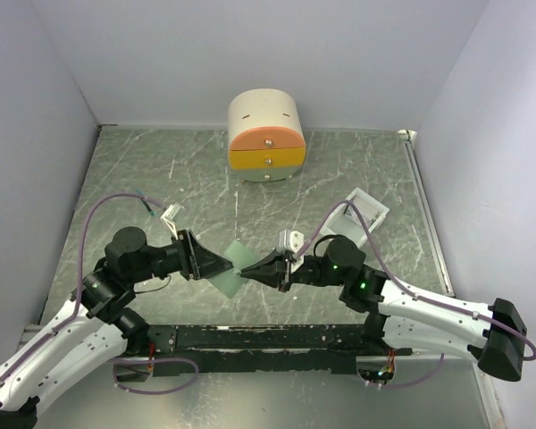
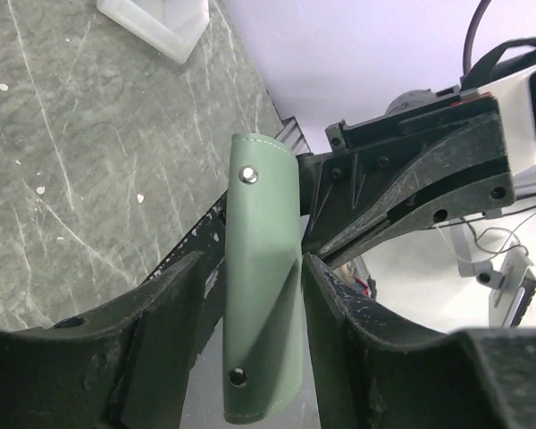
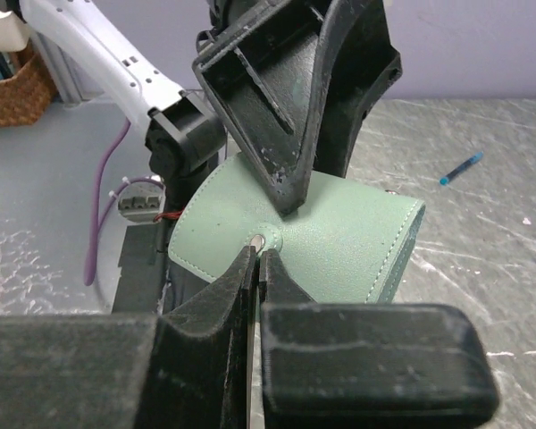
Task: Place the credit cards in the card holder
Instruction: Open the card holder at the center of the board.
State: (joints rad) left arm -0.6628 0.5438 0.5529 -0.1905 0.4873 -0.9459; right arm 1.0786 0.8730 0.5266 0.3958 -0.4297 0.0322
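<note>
Card holder [image 3: 339,241]: not yet clamped in the left gripper [image 2: 253,264], whose fingers are closing on opposite sides of the folded cover, with two rivets showing between them. Right gripper [image 3: 257,255]: jaws drawn to a slit, tips holding the cover at a stud near one edge. A thin pale sliver sits in the slit, possibly a card on edge, but this is not confirmed. Position: holder appears held clear of the table [image 1: 161,179], near-centre, with the left gripper on its left and the right gripper on its right. Farther out, a tray [image 1: 368,207] lies to the right and a drawer box [image 1: 266,138] stands at the far edge. No credit cards are positively identified in any view. Assessment: holder is judged light, soft and pliable, apt to bow or spring shut under pressure. It is best held by the spine or stitched border, leaving the pocket mouths free. Cards are judged thin, stiff and slick; take each by a short edge and feed it straight to avoid snagging. Holder appears folded shut, so opening is outstanding.
</note>
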